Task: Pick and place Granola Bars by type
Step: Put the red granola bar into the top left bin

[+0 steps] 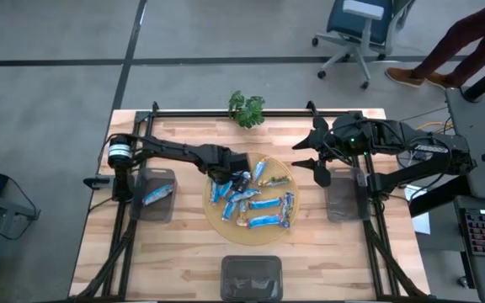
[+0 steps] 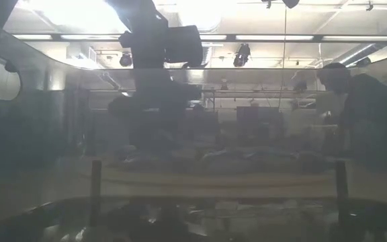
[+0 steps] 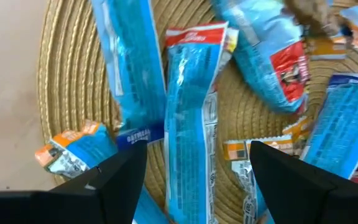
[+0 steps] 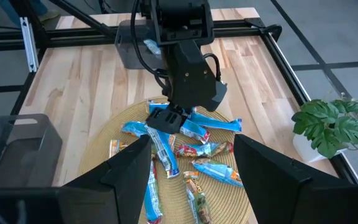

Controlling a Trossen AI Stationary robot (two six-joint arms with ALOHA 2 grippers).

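Several Granola Bars (image 1: 255, 200) in blue wrappers lie in a loose heap on a round woven mat (image 1: 217, 220) in the middle of the table. One more bar (image 1: 157, 195) lies in the grey bin at the left. My left gripper (image 3: 197, 186) hangs open over the mat's far left part and points down. Its fingers stand on either side of a long blue bar with a red end (image 3: 191, 112), apart from it. From the right wrist view that gripper (image 4: 166, 118) sits just above the heap. My right gripper (image 4: 191, 180) waits open, raised over the table's right side.
Grey bins stand at the left (image 1: 141, 210), at the right (image 1: 343, 198) and at the near edge (image 1: 251, 276). A small potted plant (image 1: 247, 108) sits at the far edge. Black frame rails run along the table's sides. A person (image 2: 355, 114) stands beyond the table on the right.
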